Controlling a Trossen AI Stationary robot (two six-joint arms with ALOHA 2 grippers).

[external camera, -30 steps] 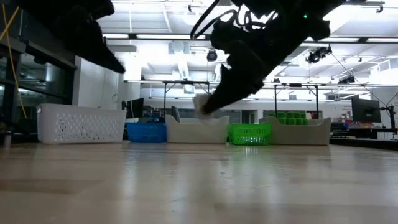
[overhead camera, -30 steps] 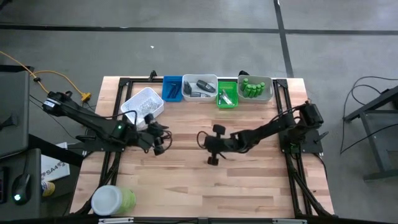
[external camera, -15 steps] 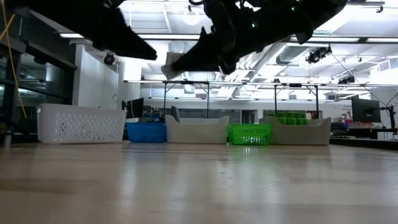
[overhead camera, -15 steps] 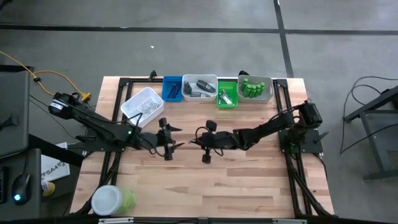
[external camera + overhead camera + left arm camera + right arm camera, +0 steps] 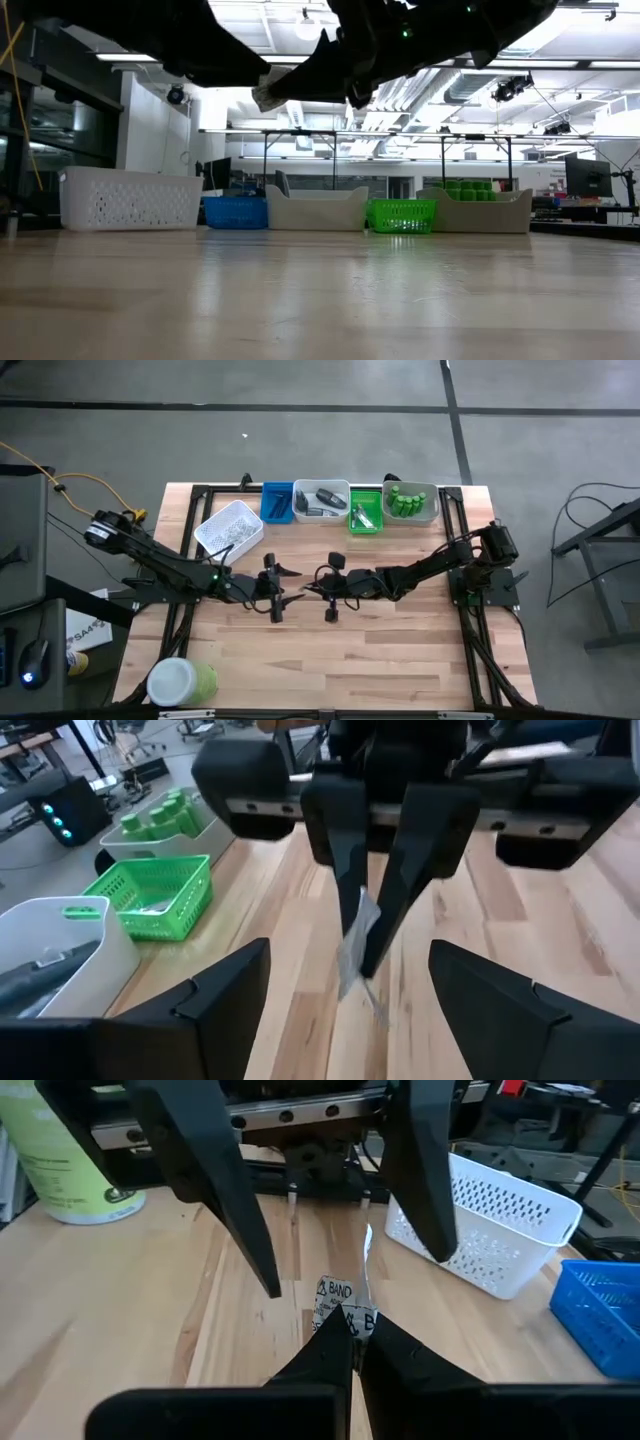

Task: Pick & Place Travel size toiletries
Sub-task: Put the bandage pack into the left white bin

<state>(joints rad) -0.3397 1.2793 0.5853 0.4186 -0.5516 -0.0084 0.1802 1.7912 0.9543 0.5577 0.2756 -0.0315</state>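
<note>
- Pale wooden table [image 5: 400, 660], seen from above; a white basket [image 5: 229, 527] sits at its back left.
- The left gripper [image 5: 283, 584] hovers mid-table, fingers spread wide, facing the right gripper.
- A clear sachet [image 5: 343, 1305] hangs between them, above the wood.
- The right gripper [image 5: 312, 585] is pinched shut on the sachet's end.

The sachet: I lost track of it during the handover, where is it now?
The sachet hangs above mid-table, pinched in the shut right gripper, between the open fingers of the left gripper facing it.
</note>
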